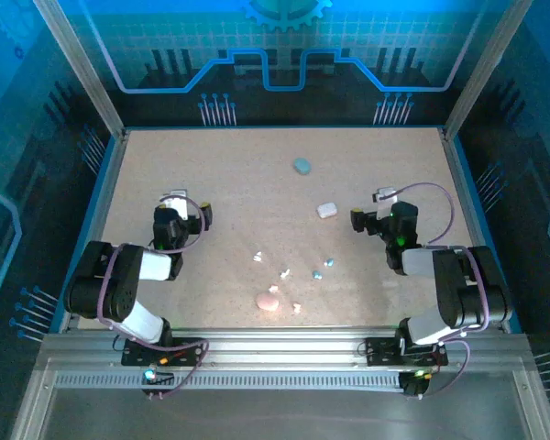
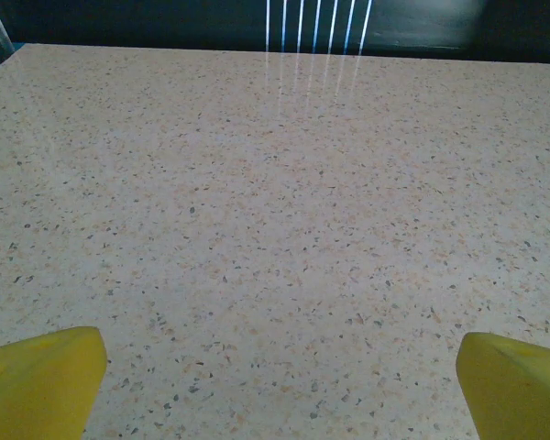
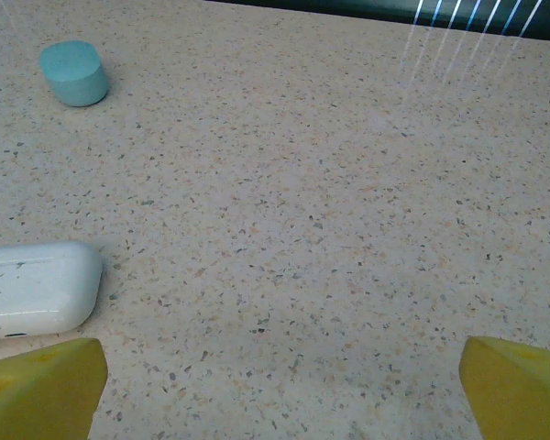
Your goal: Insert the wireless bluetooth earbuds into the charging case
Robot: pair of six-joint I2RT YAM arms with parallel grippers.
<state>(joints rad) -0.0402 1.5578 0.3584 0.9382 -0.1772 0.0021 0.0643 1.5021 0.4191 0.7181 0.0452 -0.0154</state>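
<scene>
My left gripper [image 2: 277, 367] and right gripper [image 3: 277, 367] stand wide and empty, far from the pink case [image 1: 268, 301], so the tiny earbuds [image 1: 284, 273] scattered round that case may skid away under an off-centre pinch.

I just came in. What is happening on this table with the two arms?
Nothing is being handled yet. The left pincer and the right pincer are both open and empty, low over the table. The tiny earbuds lie scattered between the arms, outside any case. A white case lies beside the right pincer, a teal case farther back, and a pink case near the front edge.
</scene>
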